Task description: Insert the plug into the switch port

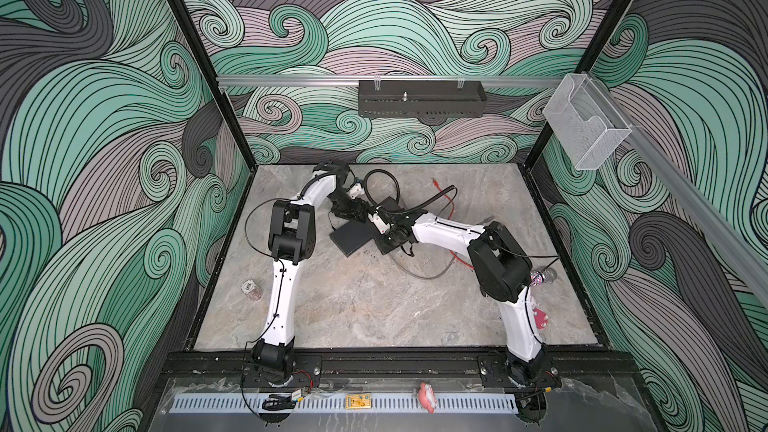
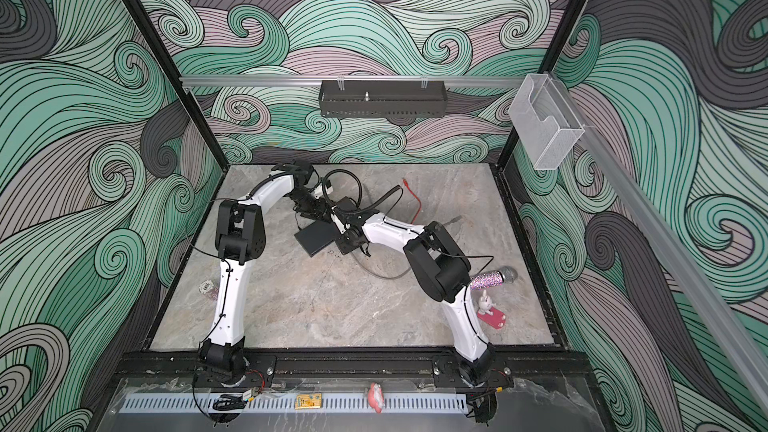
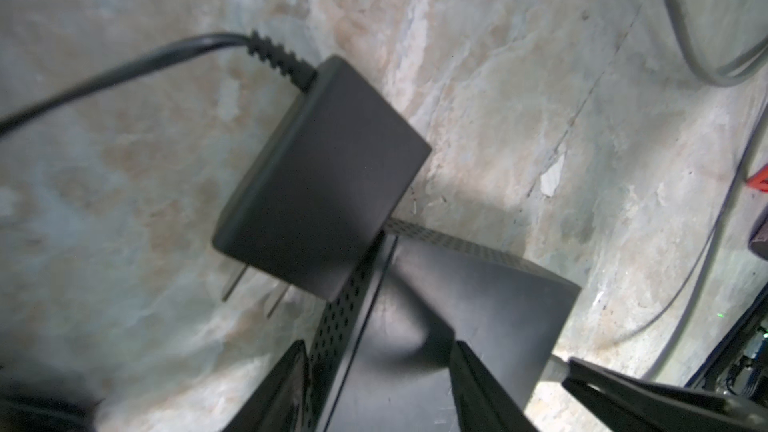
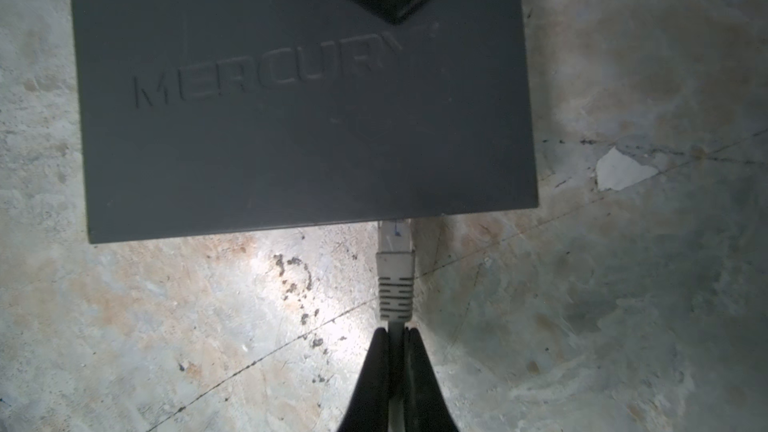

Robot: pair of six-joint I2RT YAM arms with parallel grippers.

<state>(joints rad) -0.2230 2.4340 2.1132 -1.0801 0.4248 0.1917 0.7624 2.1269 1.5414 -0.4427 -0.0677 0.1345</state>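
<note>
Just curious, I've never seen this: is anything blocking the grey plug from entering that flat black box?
Nothing visible. In the right wrist view the grey plug touches the switch at its edge, bare table either side. The port is hidden under that edge. The right gripper pinches the cable behind the plug.

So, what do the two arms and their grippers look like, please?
Both arms have glossy white curved links, left arm and right arm, joined by bulky black joint housings. A thin black cable runs along each. The left gripper and right gripper have plain black tapering fingers. I see no lettering.
</note>
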